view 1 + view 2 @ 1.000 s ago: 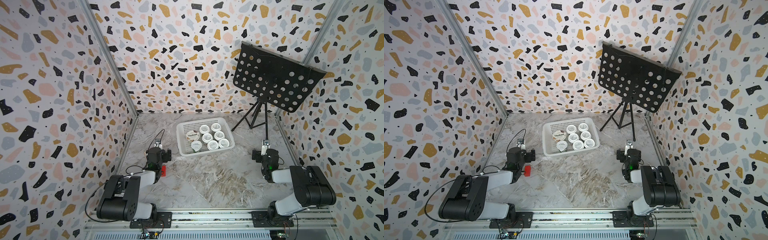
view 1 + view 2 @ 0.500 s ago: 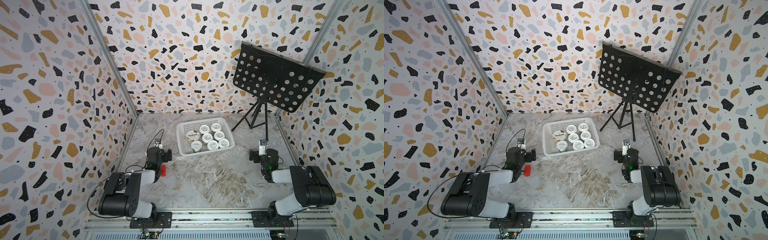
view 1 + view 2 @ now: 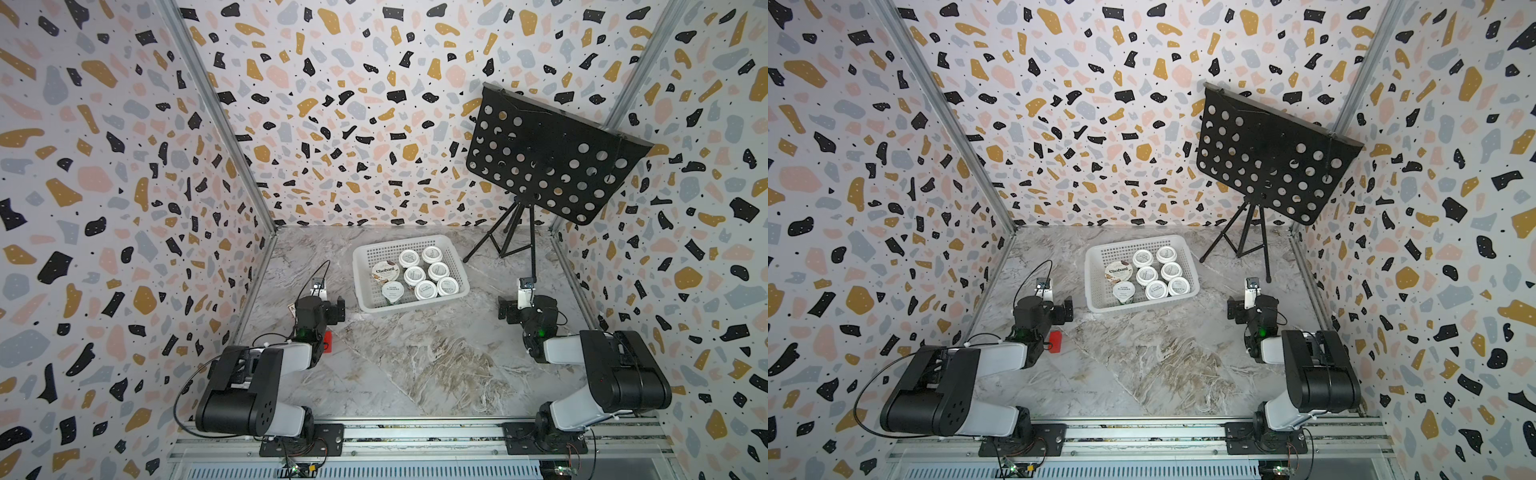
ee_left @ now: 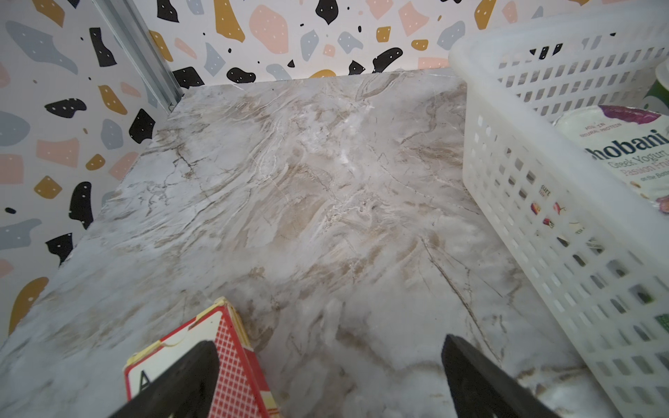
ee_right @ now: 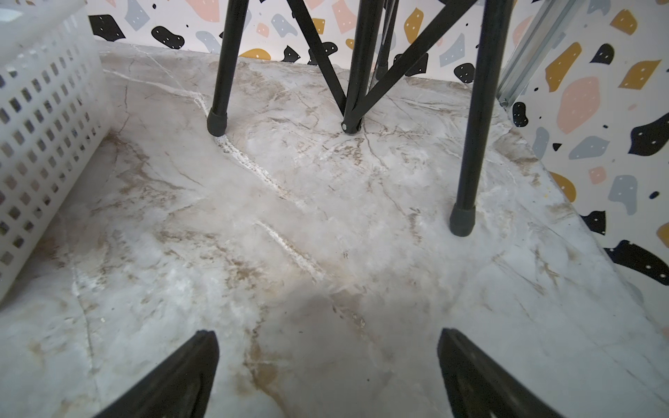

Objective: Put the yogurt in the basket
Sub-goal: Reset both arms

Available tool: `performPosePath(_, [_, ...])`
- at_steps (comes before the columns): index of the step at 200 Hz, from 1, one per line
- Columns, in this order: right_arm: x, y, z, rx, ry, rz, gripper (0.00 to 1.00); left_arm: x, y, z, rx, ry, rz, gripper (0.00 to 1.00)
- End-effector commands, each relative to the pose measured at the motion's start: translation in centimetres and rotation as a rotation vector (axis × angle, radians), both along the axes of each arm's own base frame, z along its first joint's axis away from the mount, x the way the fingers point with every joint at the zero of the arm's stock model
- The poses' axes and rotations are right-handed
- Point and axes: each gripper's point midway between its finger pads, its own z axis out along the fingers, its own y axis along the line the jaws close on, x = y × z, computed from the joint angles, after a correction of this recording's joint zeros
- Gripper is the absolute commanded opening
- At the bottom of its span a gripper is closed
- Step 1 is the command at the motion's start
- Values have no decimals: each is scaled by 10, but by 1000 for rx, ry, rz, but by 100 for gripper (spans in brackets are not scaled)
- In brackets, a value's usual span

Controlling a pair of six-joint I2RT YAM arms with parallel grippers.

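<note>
The white grid-walled basket [image 3: 362, 291] [image 3: 1096, 296] stands mid-table and holds several yogurt cups, lids up, among them the wider Chobani cup [image 3: 385, 271] [image 3: 1119, 271]. No yogurt cup shows outside it. My left gripper [image 3: 316, 309] [image 3: 1044, 309] sits low, to the left of the basket and nearer the front, open and empty [image 4: 325, 347]. The left wrist view shows the basket wall [image 4: 543, 217] and the Chobani lid [image 4: 630, 159] beside it. My right gripper [image 3: 525, 309] [image 3: 1252, 309] rests to the right of the basket, open over bare marble [image 5: 327, 336].
A small red patterned block [image 3: 328, 341] [image 3: 1055, 341] [image 4: 231, 362] lies against my left gripper's outer finger. A black perforated music stand [image 3: 548, 166] [image 3: 1271, 162] stands at the back right, its tripod legs [image 5: 470, 144] just ahead of my right gripper. Terrazzo walls enclose three sides.
Both arms have shifted only slightly near their resting spots. The basket and the cups have not moved, and both grippers stay open.
</note>
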Motion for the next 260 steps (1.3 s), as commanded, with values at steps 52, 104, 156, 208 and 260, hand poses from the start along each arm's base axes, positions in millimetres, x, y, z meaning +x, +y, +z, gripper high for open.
performPosePath(52, [3,-6,8,-4,-21,-29,100,4,1,12,14,-52,7,99])
performPosePath(104, [3,-6,9,-4,-21,-32,18,4,1,12,14,-52,8,0])
performPosePath(156, [3,-6,8,-4,-20,-33,10,3,1,12,14,-52,7,20])
performPosePath(208, [3,-7,9,-4,-21,-37,84,3,1,12,14,-51,7,82])
performPosePath(260, [3,-9,9,-5,-21,-54,100,2,1,13,13,-58,5,100])
